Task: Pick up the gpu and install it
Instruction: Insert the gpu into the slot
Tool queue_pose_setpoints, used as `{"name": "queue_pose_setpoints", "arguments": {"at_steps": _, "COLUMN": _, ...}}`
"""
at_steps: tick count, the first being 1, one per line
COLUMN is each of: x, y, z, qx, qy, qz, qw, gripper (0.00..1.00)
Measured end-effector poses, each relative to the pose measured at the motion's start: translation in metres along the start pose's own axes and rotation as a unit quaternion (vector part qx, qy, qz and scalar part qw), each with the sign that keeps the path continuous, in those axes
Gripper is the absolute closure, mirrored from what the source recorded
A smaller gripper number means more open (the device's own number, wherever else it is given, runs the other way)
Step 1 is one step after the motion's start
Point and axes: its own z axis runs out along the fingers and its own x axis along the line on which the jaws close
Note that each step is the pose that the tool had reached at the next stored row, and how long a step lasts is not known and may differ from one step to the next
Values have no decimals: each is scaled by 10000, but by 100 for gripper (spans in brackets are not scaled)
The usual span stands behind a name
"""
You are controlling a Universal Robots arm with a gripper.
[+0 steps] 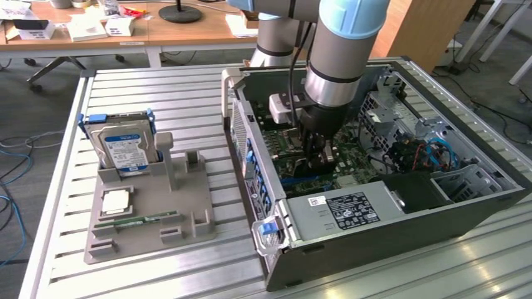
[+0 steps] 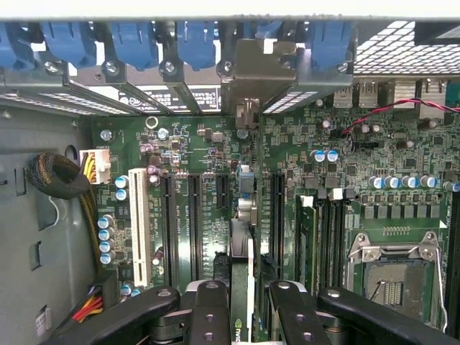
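Gpu point(image 2: 243, 241) clamped between the fingers point(image 2: 208, 313) of the gripper point(image 2: 241, 320), seen edge-on as a thin strip running from the grip toward the rear wall of the computer case point(image 1: 399, 243). Held on edge, probably to bring the connector edge straight down onto the motherboard point(image 2: 345, 144) inside the case, parallel with the long black slots point(image 2: 194, 223) just beside it. Silver bracket point(image 2: 251, 68) up against the case's rear slot openings, beneath the row of blue clips point(image 2: 133, 39); likely lined up there to fix the card's place along the slot. Depth of seating not readable: touching the slot or just above it, cannot tell. Grip taken at the end of the card away from the bracket, leaving the bracket free to meet the case wall.

Arm point(image 1: 341, 56) reaching straight down through the open side of the case, with the case laid flat and the board facing up, which suits a vertical push. Power supply point(image 1: 341, 208) inside the case, apart from the grip.

Outside the case, on the exterior view's left of it: a grey holder point(image 1: 149, 233) carrying a hard drive point(image 1: 124, 146) stood upright and a green memory stick point(image 1: 146, 218) lying flat, both well apart from the gripper.
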Motion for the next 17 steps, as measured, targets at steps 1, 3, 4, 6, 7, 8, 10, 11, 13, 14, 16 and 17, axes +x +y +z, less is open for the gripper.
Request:
{"name": "queue_pose_setpoints", "arguments": {"at_steps": 1, "x": 0, "y": 0, "z": 2, "qx": 0, "qy": 5, "qz": 0, "qw": 10000, "gripper": 74}}
{"name": "queue_pose_setpoints", "arguments": {"at_steps": 3, "x": 1, "y": 0, "z": 3, "qx": 0, "qy": 5, "qz": -1, "qw": 10000, "gripper": 74}}
{"name": "queue_pose_setpoints", "arguments": {"at_steps": 4, "x": 1, "y": 0, "z": 3, "qx": 0, "qy": 5, "qz": -1, "qw": 10000, "gripper": 74}}
{"name": "queue_pose_setpoints", "arguments": {"at_steps": 6, "x": 0, "y": 0, "z": 4, "qx": 0, "qy": 4, "qz": -1, "qw": 10000, "gripper": 74}}
{"name": "queue_pose_setpoints", "arguments": {"at_steps": 7, "x": 0, "y": 0, "z": 5, "qx": 0, "qy": 2, "qz": -1, "qw": 10000, "gripper": 74}}
{"name": "queue_pose_setpoints", "arguments": {"at_steps": 8, "x": 0, "y": 1, "z": 6, "qx": 1, "qy": -4, "qz": 0, "qw": 10000, "gripper": 74}}
{"name": "queue_pose_setpoints", "arguments": {"at_steps": 10, "x": 0, "y": 2, "z": 7, "qx": 0, "qy": -19, "qz": 1, "qw": 10000, "gripper": 74}}
{"name": "queue_pose_setpoints", "arguments": {"at_steps": 11, "x": 0, "y": 2, "z": 7, "qx": 0, "qy": -21, "qz": 1, "qw": 10000, "gripper": 74}}
{"name": "queue_pose_setpoints", "arguments": {"at_steps": 13, "x": 0, "y": 1, "z": 7, "qx": -1, "qy": -20, "qz": 1, "qw": 10000, "gripper": 74}}
{"name": "queue_pose_setpoints", "arguments": {"at_steps": 14, "x": 0, "y": 1, "z": 7, "qx": -1, "qy": -20, "qz": 1, "qw": 10000, "gripper": 74}}
{"name": "queue_pose_setpoints", "arguments": {"at_steps": 16, "x": 1, "y": 2, "z": 9, "qx": -1, "qy": -20, "qz": 1, "qw": 10000, "gripper": 74}}
{"name": "queue_pose_setpoints", "arguments": {"at_steps": 17, "x": 1, "y": 2, "z": 11, "qx": -1, "qy": -20, "qz": 1, "qw": 10000, "gripper": 74}}
